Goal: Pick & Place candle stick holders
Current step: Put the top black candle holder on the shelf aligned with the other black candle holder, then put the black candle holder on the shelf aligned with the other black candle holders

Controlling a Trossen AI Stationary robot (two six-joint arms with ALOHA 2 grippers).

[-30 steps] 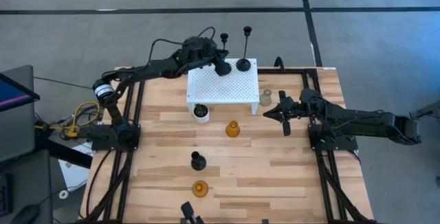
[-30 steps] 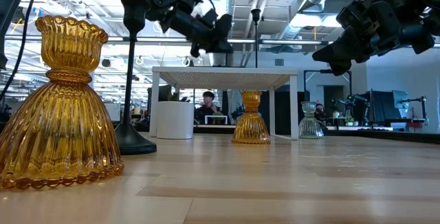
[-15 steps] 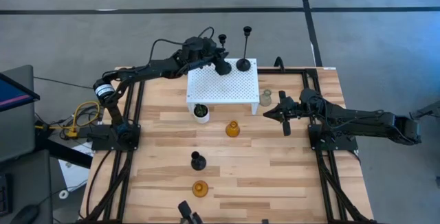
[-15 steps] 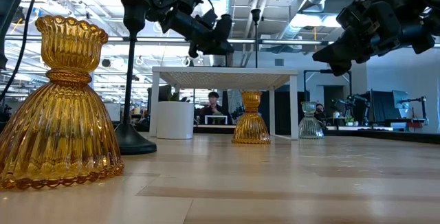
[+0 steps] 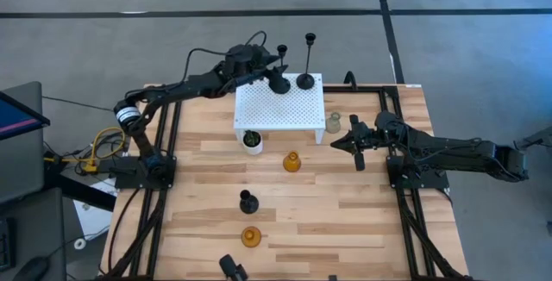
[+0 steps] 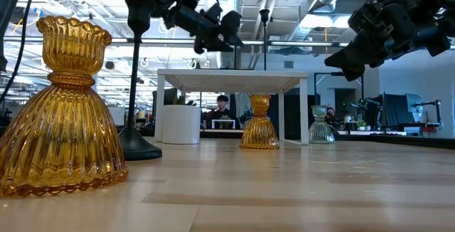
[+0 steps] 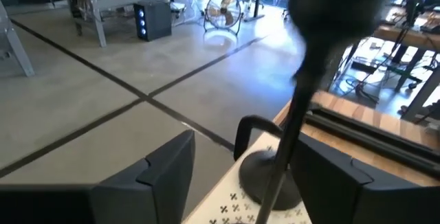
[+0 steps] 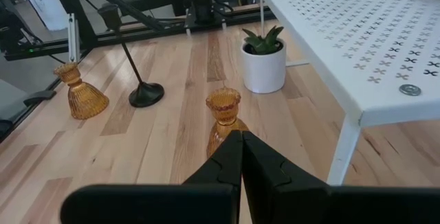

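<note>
Left gripper (image 5: 278,80) sitting spread around black holder (image 5: 281,57) upper centre on white stand (image 5: 280,107); right gripper (image 5: 338,142) hovering pressed together mid-right.

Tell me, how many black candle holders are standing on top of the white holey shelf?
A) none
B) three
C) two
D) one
C: in the high view, two black candle holders, a shorter one and a taller one, stand on the white shelf; the third black one is down on the wooden table.
</note>
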